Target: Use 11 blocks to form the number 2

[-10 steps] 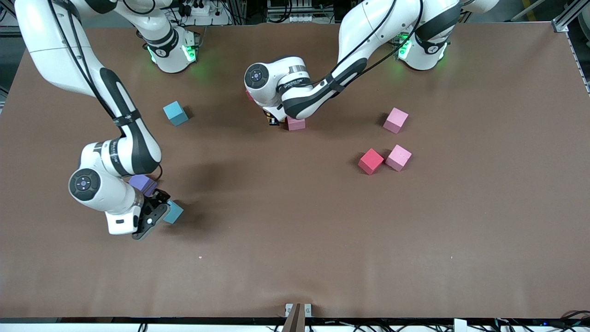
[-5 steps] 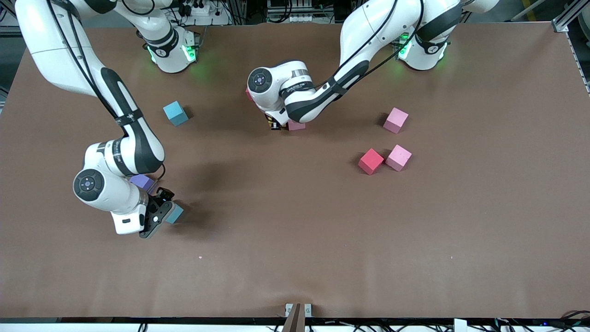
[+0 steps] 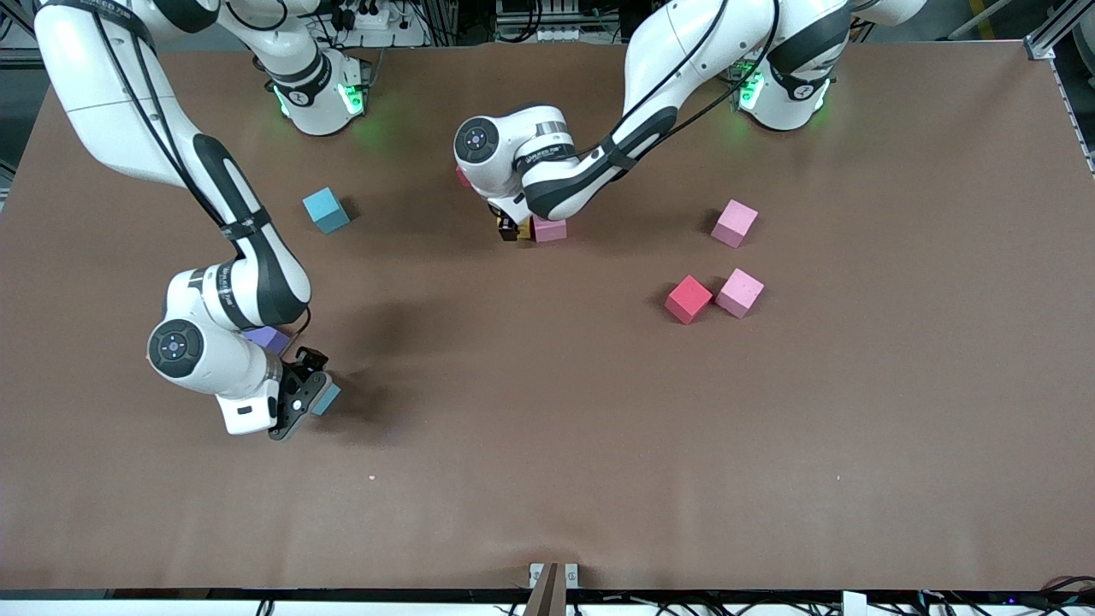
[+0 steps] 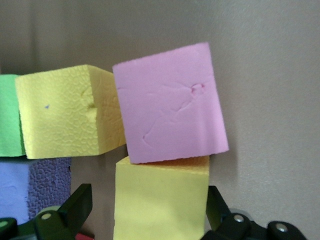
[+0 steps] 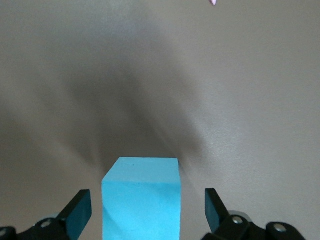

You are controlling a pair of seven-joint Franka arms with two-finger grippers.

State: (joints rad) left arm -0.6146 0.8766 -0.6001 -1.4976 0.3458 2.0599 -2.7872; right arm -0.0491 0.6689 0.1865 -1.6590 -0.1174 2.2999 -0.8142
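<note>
Blocks (image 4: 170,102) lie clustered mid-table near the robots' bases, where the left gripper (image 4: 145,215) stands with fingers apart around a yellow block (image 4: 160,200). The right gripper (image 5: 142,215), also spread, straddles a light blue block (image 5: 141,197).

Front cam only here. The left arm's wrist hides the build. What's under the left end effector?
Observer: A yellow block sits between the open fingers of the left end effector.
Operator: Neighbours?
Observer: A pink block abuts it, skewed. A second yellow block, a green block and a purple block lie alongside.
Operator: Right side?
Observer: The right end effector straddles the light blue block, fingers open, with gaps on both sides.
</note>
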